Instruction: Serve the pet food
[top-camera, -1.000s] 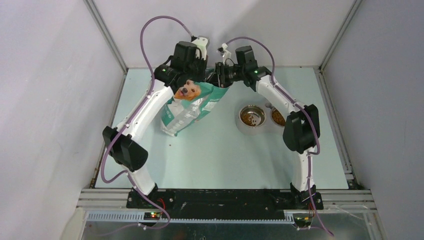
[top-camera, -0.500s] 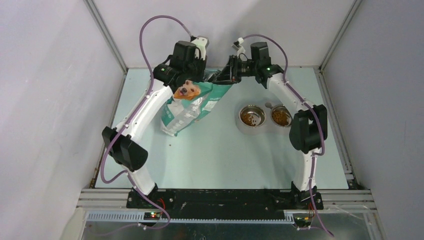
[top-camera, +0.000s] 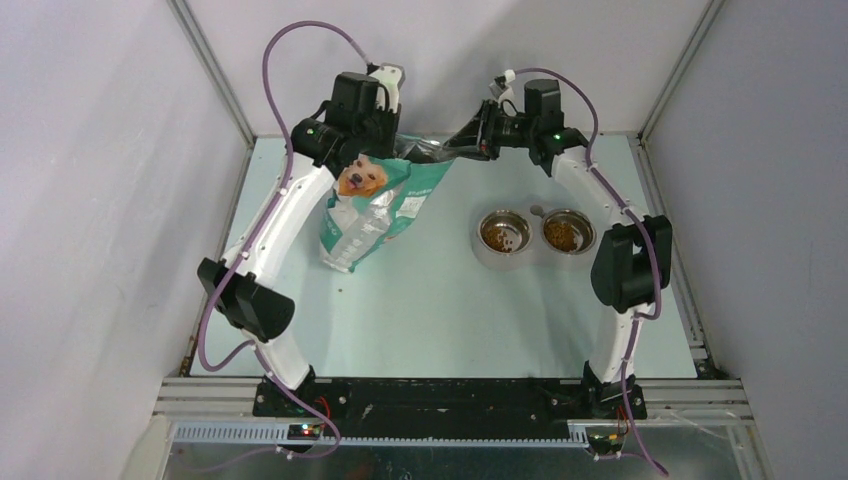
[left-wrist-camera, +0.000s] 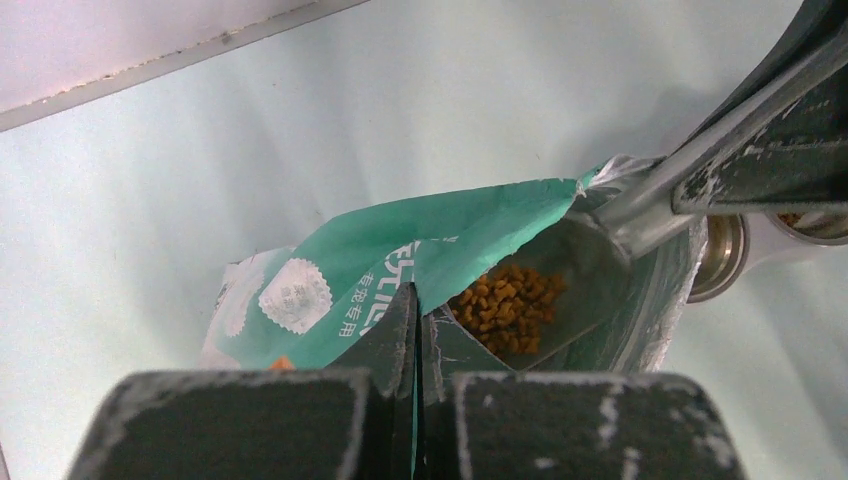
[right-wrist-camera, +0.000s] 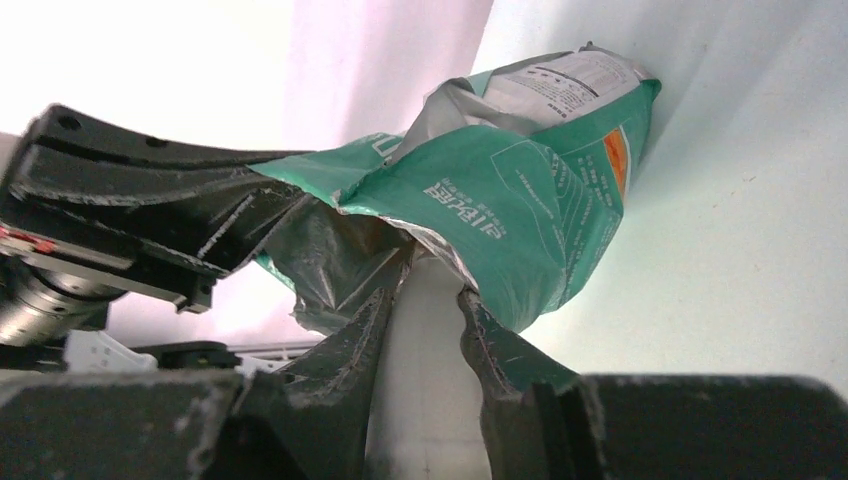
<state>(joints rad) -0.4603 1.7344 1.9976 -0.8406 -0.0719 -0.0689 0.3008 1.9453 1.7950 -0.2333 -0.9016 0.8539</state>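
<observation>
With the left gripper clenched on the bag rim, the right gripper, grasping the scoop handle, has drawn back rightward, leaving pet food just beyond the left jaws, so a scoopful is probably coming out.

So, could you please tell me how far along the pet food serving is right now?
Done: both steel bowls hold kibble. In hand: the left gripper pinches the bag by its rim, holding the mouth open, while the right gripper grips a pale scoop reaching inside, where more kibble shows. Left: probably lifting that scoop out, pouring if the bowls need more, then releasing the bag.
</observation>
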